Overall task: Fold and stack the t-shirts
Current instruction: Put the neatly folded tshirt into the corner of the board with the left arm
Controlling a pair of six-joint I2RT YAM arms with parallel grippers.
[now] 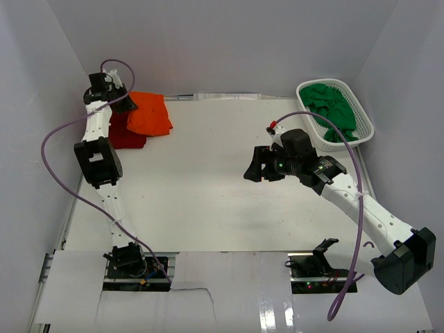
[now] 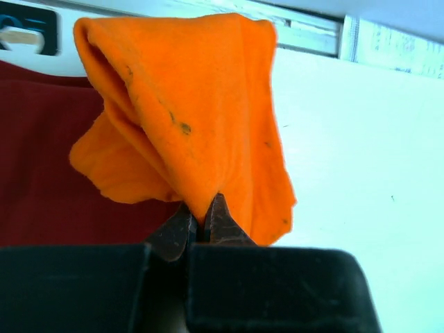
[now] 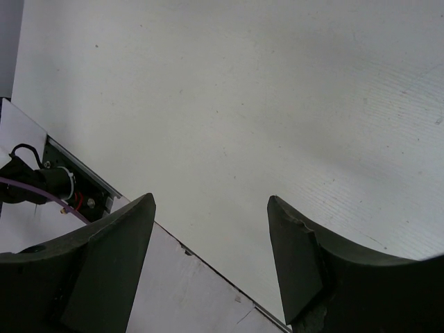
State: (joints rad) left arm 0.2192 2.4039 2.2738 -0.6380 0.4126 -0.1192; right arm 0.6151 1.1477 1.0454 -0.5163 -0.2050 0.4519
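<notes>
The left gripper (image 2: 206, 218) is pinched shut on a fold of the soft bright orange cotton t-shirt (image 2: 201, 104), which droops partly over the folded dark red cotton t-shirt (image 2: 41, 152). The right gripper (image 3: 211, 208) hangs wide and empty, well apart from the dark red shirt. The orange cloth looks light and floppy, so it is probably best taken by an edge or corner, since it will likely sag anywhere else.
</notes>
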